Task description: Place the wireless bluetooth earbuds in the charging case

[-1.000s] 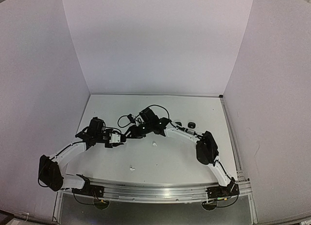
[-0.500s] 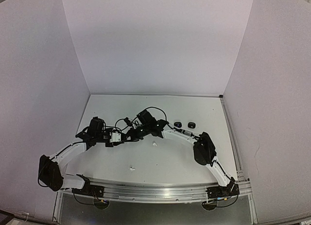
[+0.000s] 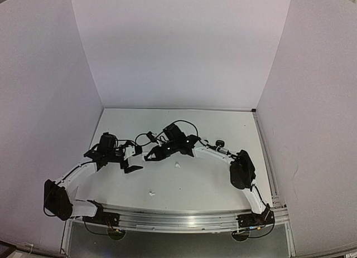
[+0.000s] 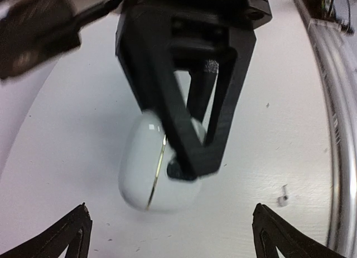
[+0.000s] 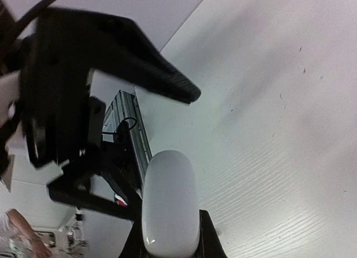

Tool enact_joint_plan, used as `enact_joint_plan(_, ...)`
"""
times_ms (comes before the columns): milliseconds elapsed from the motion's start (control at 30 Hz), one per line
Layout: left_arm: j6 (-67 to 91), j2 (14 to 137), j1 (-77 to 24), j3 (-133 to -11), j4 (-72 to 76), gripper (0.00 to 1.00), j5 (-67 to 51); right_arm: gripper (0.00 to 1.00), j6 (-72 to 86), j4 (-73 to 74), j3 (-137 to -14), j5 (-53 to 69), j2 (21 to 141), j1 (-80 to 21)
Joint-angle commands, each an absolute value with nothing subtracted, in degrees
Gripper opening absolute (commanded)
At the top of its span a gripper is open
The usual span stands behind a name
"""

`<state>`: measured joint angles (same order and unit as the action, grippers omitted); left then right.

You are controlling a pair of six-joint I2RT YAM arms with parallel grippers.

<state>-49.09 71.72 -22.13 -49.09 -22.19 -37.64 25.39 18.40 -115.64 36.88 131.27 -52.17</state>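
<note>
The white charging case point(image 4: 146, 174) hangs just above the table, its lid seam closed. My right gripper point(image 3: 152, 154) is shut on it, and its black fingers point(image 4: 189, 141) come down over the case from above. In the right wrist view the case point(image 5: 170, 205) stands up between the fingertips of the right gripper point(image 5: 170, 238). My left gripper point(image 4: 173, 241) is open, its tips wide apart on the near side of the case and clear of it. It lies left of the case in the top view point(image 3: 131, 159). Two tiny white earbuds point(image 3: 178, 165) point(image 3: 150, 192) lie loose on the table.
A black case point(image 3: 220, 143) lies behind the right forearm, with another dark one point(image 3: 205, 141) half hidden beside it. One white earbud point(image 4: 283, 196) shows right of the held case. The metal rail point(image 3: 184, 220) runs along the near edge. White walls enclose the table.
My left gripper has opened, let go of the white case and drawn back to the left. The right gripper has shut on the case and now holds it alone.
</note>
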Motion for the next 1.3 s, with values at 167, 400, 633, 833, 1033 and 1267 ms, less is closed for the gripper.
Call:
enact_joint_plan(167,-30.63,68.34,-16.35,-57.54,-28.19,0.91,-67.79,0.00,-7.43,9.09,-102.82,34.77,106.53,-51.74)
enact_joint_plan(400,-14.92,66.72,-17.53,-56.00,-5.95,0.49,-71.04,0.00,-8.83,8.70,-106.08,34.53,107.92,-52.11)
enact_joint_plan(633,-10.22,65.84,-19.35,-55.01,1.39,0.49,-69.26,0.00,-11.16,8.44,-107.34,31.65,109.10,-53.57)
enact_joint_plan(833,-11.31,66.51,-20.25,-55.24,1.24,0.51,-69.88,0.00,-11.13,8.34,-108.64,31.92,110.60,-54.05)
enact_joint_plan(1033,-10.92,67.08,-20.79,-55.42,2.37,0.46,-70.04,0.00,-11.17,8.28,-109.51,31.92,111.69,-54.28)
enact_joint_plan(1267,-9.94,67.51,-20.83,-55.73,2.46,0.37,-70.90,0.00,-11.88,8.34,-109.62,31.28,112.34,-54.29)
